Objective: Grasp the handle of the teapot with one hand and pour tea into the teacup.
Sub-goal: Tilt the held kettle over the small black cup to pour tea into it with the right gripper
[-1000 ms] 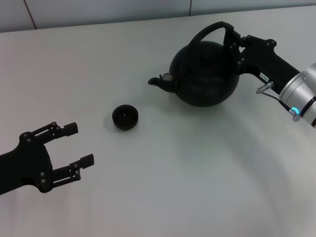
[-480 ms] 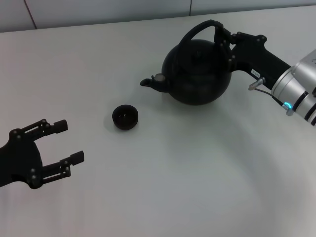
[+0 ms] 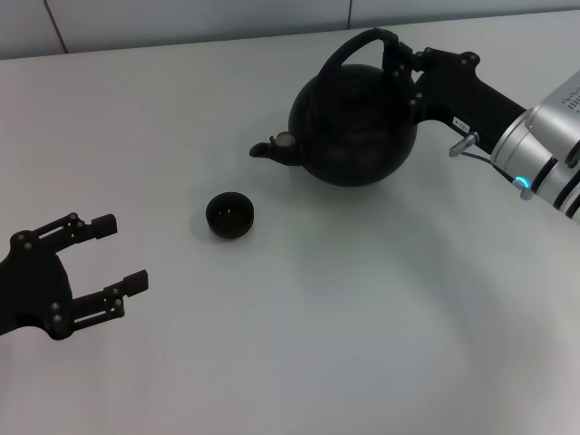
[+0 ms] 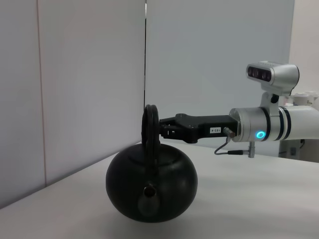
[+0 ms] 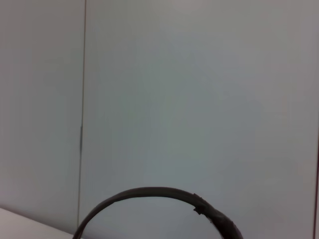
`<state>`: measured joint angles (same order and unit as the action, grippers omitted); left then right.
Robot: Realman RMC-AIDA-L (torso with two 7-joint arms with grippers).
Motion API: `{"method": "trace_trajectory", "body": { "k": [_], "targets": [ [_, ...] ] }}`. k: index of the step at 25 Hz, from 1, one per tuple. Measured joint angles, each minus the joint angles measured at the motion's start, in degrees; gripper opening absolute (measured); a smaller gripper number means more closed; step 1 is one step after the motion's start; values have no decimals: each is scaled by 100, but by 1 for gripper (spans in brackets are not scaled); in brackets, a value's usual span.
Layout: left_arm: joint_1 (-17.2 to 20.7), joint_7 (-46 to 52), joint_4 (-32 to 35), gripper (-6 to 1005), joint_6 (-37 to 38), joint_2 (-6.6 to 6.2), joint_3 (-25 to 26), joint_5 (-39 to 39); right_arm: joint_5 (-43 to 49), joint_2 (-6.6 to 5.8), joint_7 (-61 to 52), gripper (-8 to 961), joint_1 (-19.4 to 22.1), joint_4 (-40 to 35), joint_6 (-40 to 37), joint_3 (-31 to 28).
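Counted on the white table (image 3: 299, 344): one teapot (image 3: 353, 136) with one spout (image 3: 275, 148) and one arched handle (image 3: 358, 45), plus one small teacup (image 3: 229, 215). Also two robot arms, each ending in one gripper, so two grippers in all: the left gripper (image 3: 111, 252) and the right gripper (image 3: 403, 68). Behind, one pale wall (image 4: 89, 74) with two dark seam lines (image 4: 145, 55) down it.

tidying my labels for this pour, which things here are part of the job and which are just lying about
Part of the job:
teapot
handle, held by the right gripper
teacup, apart from the teapot

Not in use:
left gripper, open and idle near the table's left edge
Nothing else lies on the table.
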<state>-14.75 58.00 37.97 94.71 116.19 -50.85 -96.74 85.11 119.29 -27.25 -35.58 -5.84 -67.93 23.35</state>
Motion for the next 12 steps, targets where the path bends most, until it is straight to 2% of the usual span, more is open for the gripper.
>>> {"method": "trace_trajectory", "body": {
  "k": [12],
  "targets": [
    [-1, 10, -1, 782, -156, 14, -3, 2, 16, -7, -150, 94, -61, -339, 0, 514]
  ]
}}
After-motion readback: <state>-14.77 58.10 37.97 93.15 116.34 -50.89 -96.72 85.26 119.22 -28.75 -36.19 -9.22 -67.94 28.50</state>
